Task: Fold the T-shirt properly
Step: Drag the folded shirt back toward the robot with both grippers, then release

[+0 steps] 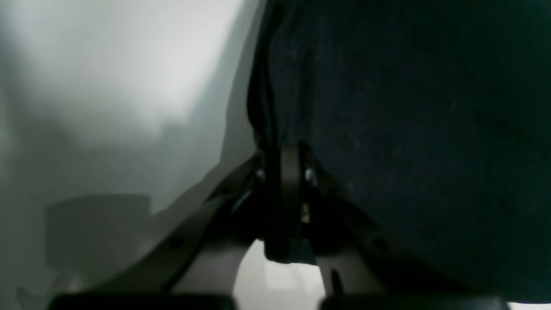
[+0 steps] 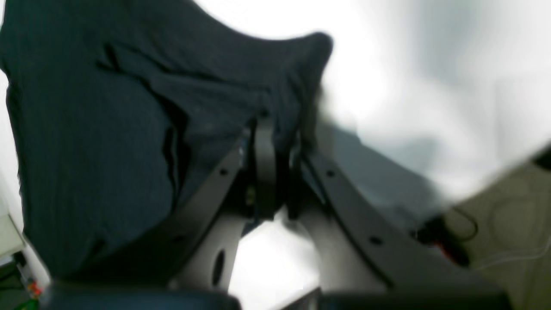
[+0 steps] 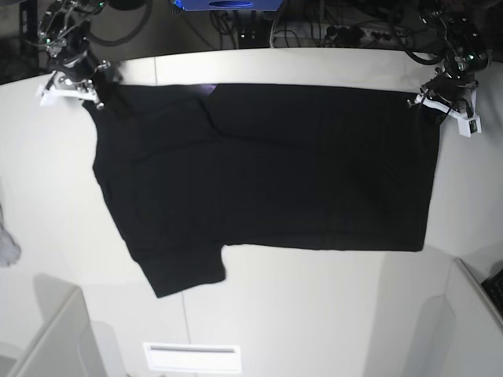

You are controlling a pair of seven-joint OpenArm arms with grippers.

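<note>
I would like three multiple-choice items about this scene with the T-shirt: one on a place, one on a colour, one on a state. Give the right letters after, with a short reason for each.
1. Where does the right gripper hold the T-shirt in the base view?
A. its upper left corner
B. its lower sleeve
C. its middle

2. What colour is the side of the T-shirt that shows?
A. white
B. black
C. red

3. How is the T-shirt now?
A. rolled into a ball
B. spread wide between both grippers
C. folded into a small square

Answers:
1 A, the fingers pinch that corner.
2 B, only plain black cloth shows.
3 B, the left gripper holds the opposite corner.
</note>
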